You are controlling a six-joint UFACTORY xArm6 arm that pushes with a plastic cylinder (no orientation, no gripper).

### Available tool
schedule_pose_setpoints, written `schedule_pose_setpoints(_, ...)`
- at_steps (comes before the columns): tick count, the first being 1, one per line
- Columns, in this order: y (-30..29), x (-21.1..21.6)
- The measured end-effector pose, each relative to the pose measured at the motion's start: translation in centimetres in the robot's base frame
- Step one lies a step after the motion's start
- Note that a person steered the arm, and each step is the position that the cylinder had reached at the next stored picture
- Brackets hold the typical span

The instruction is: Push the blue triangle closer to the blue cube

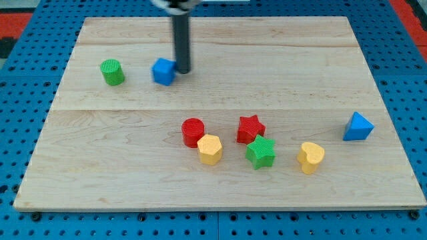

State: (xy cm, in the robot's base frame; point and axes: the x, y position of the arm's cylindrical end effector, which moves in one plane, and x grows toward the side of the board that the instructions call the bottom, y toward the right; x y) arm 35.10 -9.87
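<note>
The blue triangle (358, 127) lies near the right edge of the wooden board (220, 40). The blue cube (163, 71) sits in the upper left part. My tip (182, 70) stands just right of the blue cube, touching or almost touching its right side. The dark rod rises from there to the view's top. The blue triangle is far from my tip, toward the view's lower right.
A green cylinder (112, 72) sits left of the blue cube. In the lower middle lie a red cylinder (193, 131), a yellow hexagonal block (209, 149), a red star (250, 128), a green star (260, 152) and a yellow block (310, 157). Blue pegboard surrounds the board.
</note>
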Motion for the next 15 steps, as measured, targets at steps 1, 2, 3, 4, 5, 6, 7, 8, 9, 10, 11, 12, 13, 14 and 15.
schedule_pose_setpoints(1,-3.8,0.0)
schedule_pose_setpoints(2,4.2,0.7)
schedule_pose_setpoints(3,13.2,1.9)
schedule_pose_setpoints(4,17.7,2.6)
schedule_pose_setpoints(5,27.6,2.2)
schedule_pose_setpoints(6,33.0,8.1)
schedule_pose_setpoints(7,33.0,11.6)
schedule_pose_setpoints(8,36.4,12.4)
schedule_pose_setpoints(9,39.8,15.5)
schedule_pose_setpoints(10,34.8,16.1)
schedule_pose_setpoints(11,28.5,13.5)
schedule_pose_setpoints(12,23.7,7.8)
schedule_pose_setpoints(13,16.5,2.3)
schedule_pose_setpoints(14,10.2,-2.1)
schedule_pose_setpoints(15,11.1,-5.9)
